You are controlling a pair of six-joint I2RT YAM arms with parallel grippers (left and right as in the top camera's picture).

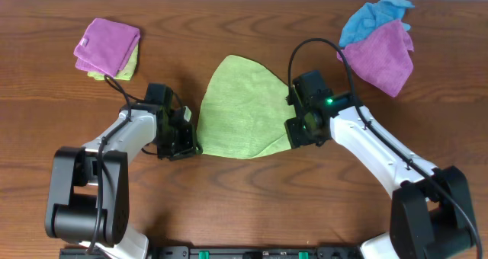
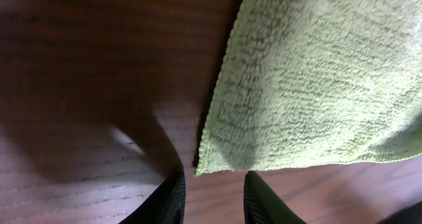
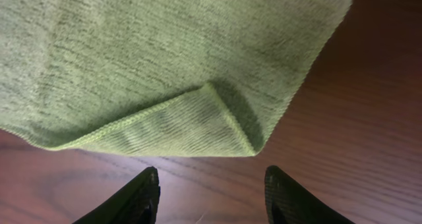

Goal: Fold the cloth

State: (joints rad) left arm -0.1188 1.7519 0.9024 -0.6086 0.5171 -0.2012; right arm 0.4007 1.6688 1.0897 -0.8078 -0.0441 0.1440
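Counter (image 1: 244, 15): dark wood, judged to be smooth. A cloth that is pushed rather than pinched would probably be slid across it.
Cloth (image 1: 240, 107): lime-green, laid flat in the middle of the overhead frame, between the two arms. Its outline is rounded at the top and uneven, so a crooked fold is to be feared if the edges are not squared first.
Upper-right pile: a blue cloth (image 1: 374, 17) is laid over a purple cloth (image 1: 385, 61), well apart from the work. No interference is expected.
Upper-left stack: a folded purple cloth on a yellow-green one, also well apart from the work.
Right fingers (image 3: 135, 201): held wide apart with nothing between them, just short of the cloth's hem at the bottom of the right wrist frame.
Left fingers (image 2: 260, 201): held apart by a narrow gap, empty, just short of the cloth's corner at the lower middle of the left wrist frame. With so little gap, the corner could be shoved ahead and bunched instead of being taken.
Turned-over corner (image 3: 198, 128): a flap is doubled back on the cloth directly ahead of the right fingers. Only one layer might be caught, or the stray crease might be carried into the fold.
Uneven lift: if one corner is gripped and the other missed, the cloth would likely be dragged askew.
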